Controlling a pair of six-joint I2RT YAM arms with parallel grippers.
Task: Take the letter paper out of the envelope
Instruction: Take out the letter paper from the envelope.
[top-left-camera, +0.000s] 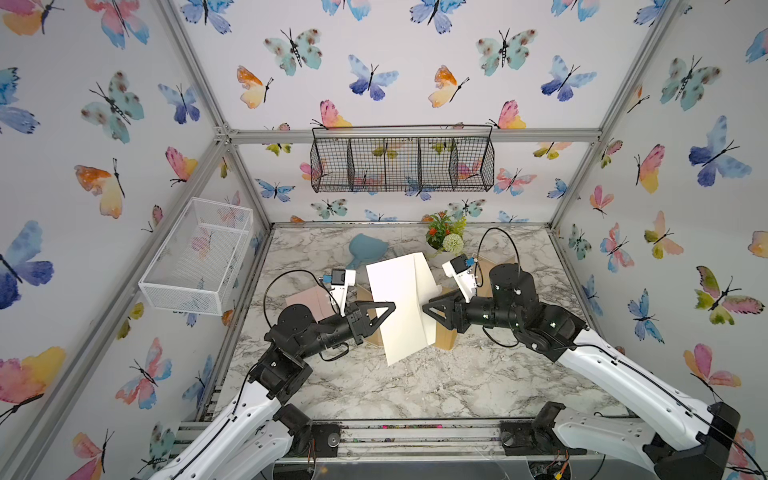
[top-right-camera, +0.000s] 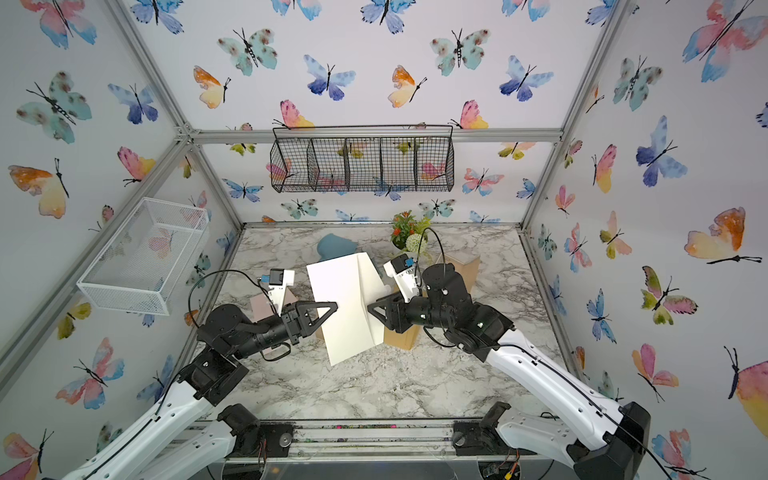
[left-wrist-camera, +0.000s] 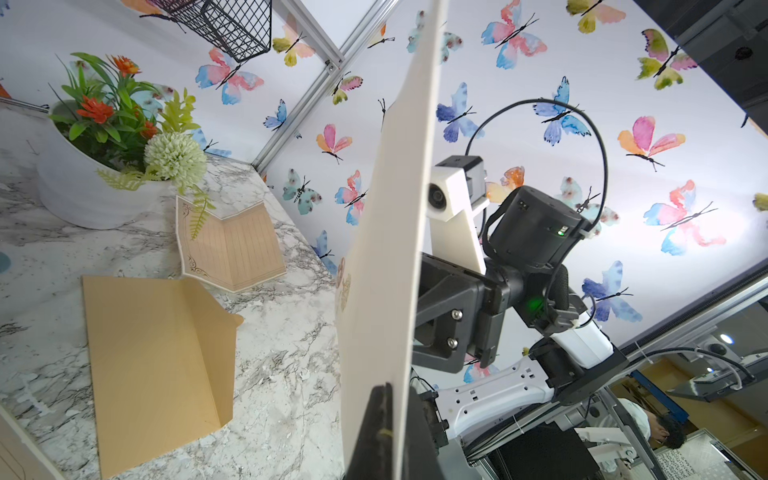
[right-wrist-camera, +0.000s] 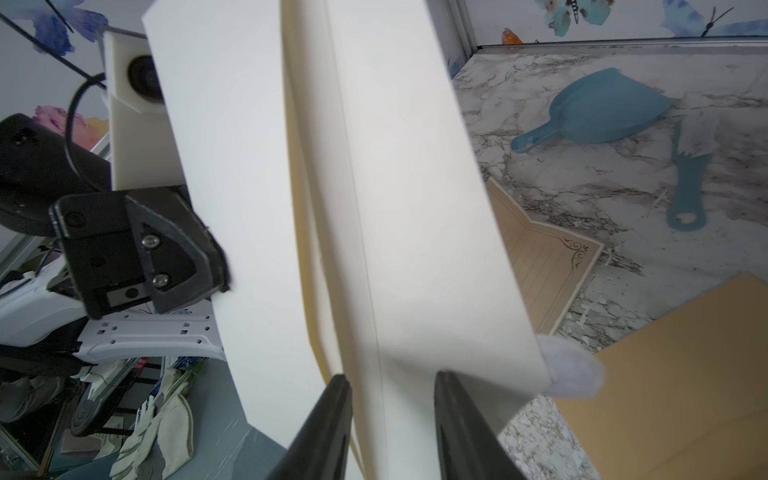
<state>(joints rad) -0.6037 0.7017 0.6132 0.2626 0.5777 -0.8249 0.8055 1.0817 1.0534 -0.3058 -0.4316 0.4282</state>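
Landmark: white ribbed flower pot (left-wrist-camera: 75, 187) holding red, green and pale artificial flowers, at the back of the marble table (top-left-camera: 415, 382).
White paper envelope (top-left-camera: 399, 307): raised in the air in front of the pot, tilted, between the two arms.
Inside it: the edge of a cream letter paper (right-wrist-camera: 305, 232) shows in the slot between the white layers. How deep it sits cannot be told.
Left gripper (top-left-camera: 388, 308): clamped tight on the envelope's left edge.
Right gripper (right-wrist-camera: 392, 382): jaws apart, one on either side of the envelope's right-hand layer.
Black wire basket (top-left-camera: 402, 129): on the back wall above the pot, divided into compartments.
White mesh basket (top-left-camera: 183, 291): on the left wall, well apart from the pot.
Tan paper envelope (left-wrist-camera: 158, 353): flat on the table in front of the pot, flap open. It lies under the raised envelope, which hides most of it in both top views.
Tan lined sheet (left-wrist-camera: 232, 245): ornate corners, creased, just beside the pot with a fern frond over one corner. The right arm covers much of it in both top views.
Blue plastic dustpan (right-wrist-camera: 602, 108): on the table, near the pot on its left.
Blue-handled brush (right-wrist-camera: 688, 174): near the pot, just beside the dustpan.
Pink paper sheet (top-left-camera: 309, 301): flat on the table, left of the pot and nearer the front, partly under the left wrist.
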